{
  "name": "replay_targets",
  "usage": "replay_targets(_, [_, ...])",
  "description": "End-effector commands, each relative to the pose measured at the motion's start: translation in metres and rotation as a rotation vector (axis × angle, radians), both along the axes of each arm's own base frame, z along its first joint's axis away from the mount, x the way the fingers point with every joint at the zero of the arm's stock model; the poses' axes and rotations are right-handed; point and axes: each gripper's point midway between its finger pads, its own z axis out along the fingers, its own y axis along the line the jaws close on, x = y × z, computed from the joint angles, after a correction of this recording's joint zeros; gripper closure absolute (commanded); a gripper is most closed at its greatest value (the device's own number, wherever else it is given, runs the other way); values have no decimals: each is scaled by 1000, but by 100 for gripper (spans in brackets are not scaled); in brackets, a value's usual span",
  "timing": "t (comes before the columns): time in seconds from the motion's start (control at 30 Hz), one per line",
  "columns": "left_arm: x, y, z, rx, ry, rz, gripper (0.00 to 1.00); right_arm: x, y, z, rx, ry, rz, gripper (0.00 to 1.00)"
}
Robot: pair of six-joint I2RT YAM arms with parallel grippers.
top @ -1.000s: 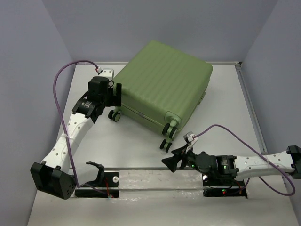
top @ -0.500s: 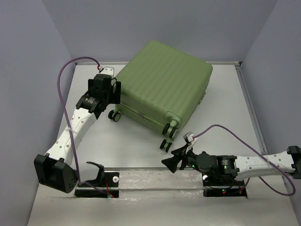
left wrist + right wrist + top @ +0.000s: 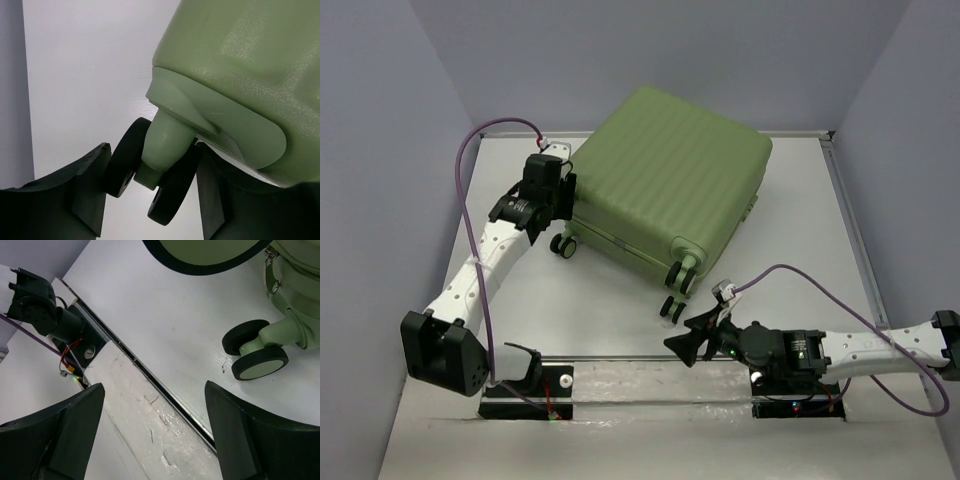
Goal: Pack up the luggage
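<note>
The luggage (image 3: 665, 170), a pale green ribbed hard-shell case, lies closed and flat at the back middle of the white table (image 3: 800, 250). My left gripper (image 3: 563, 200) is at its near-left corner. In the left wrist view the luggage (image 3: 240, 65) fills the upper right. Its black twin wheel (image 3: 127, 160) sits between my left gripper's (image 3: 151, 170) fingers, which press on both sides of it. My right gripper (image 3: 682, 340) stands open above the table's near edge, just short of the near-right wheels (image 3: 257, 362). Nothing lies between the right gripper's (image 3: 155, 390) fingers.
A scuffed white mounting strip with a black rail (image 3: 640, 380) runs along the near edge between the arm bases. Purple cables (image 3: 820, 285) loop from the left wrist (image 3: 485, 135) and the right wrist. Grey walls close in the left, back and right sides.
My left arm has pushed forward to the luggage's near-left corner and its fingers have narrowed onto the twin wheel. The right arm and the luggage have not moved.
</note>
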Motion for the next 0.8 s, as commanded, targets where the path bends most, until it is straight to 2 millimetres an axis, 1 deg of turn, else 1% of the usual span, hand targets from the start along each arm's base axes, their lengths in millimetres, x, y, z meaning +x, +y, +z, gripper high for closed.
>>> replay_targets(0.0, [12,-15,28,-65,-96,-53,65,5,-4,9,26,-3,-37,16])
replay_targets(0.03, [11,-17,27,-73,-96,-61,81,9,-7,12,29,-1,-65,21])
replay_targets(0.07, [11,-18,27,-77,-95,-65,89,10,-9,12,24,2,-77,26])
replay_targets(0.1, [11,-18,26,-82,-94,-64,94,12,-13,9,0,3,-90,39])
replay_targets(0.13, [10,-18,26,-85,-93,-61,94,13,-14,15,15,8,-101,54])
replay_targets(0.17, [9,-18,26,-91,-95,-61,94,16,-20,15,-1,5,-126,66])
replay_targets(0.2, [8,-20,26,-108,-98,-62,94,18,-25,10,-33,4,-137,85])
replay_targets(0.23, [6,-24,34,-147,-129,-67,94,24,-29,10,-43,8,-168,93])
replay_targets(0.27, [2,-27,25,-172,-119,-77,94,24,-29,20,-36,11,-171,93])
replay_targets(0.3, [-4,-35,22,-224,-129,-100,94,25,-31,12,-97,16,-173,93])
replay_targets(0.33, [-8,-38,19,-250,-132,-112,94,29,-35,10,-124,27,-196,93])
replay_targets(0.37, [-13,-48,17,-292,-126,-152,94,36,-39,19,-131,23,-254,93])
replay_targets(0.4, [-16,-52,24,-334,-159,-165,94,41,-50,7,-202,34,-300,93])
replay_targets(0.43, [-23,-57,10,-355,-132,-191,94,52,-59,5,-221,40,-360,93])
replay_targets(0.47, [-27,-61,8,-378,-129,-211,94,61,-67,5,-229,44,-409,93])
replay_targets(0.53, [-33,-66,11,-410,-153,-237,94,79,-86,4,-223,58,-497,93])
replay_targets(0.57, [-39,-71,1,-433,-127,-259,94,98,-104,4,-220,75,-588,93])
replay_targets(0.63, [-44,-78,-3,-471,-131,-297,94,117,-122,14,-216,44,-659,93])
replay_targets(0.67, [-49,-86,-2,-507,-122,-327,94,123,-124,18,-212,41,-655,93])
replay_targets(0.7, [-50,-89,-2,-520,-118,-344,94,143,-139,28,-181,32,-728,93])
replay_targets(0.73, [-51,-93,-1,-536,-119,-363,94,151,-137,34,-202,21,-695,93])
replay_targets(0.77, [-55,-99,1,-561,-109,-395,94,162,-143,38,-207,19,-718,93])
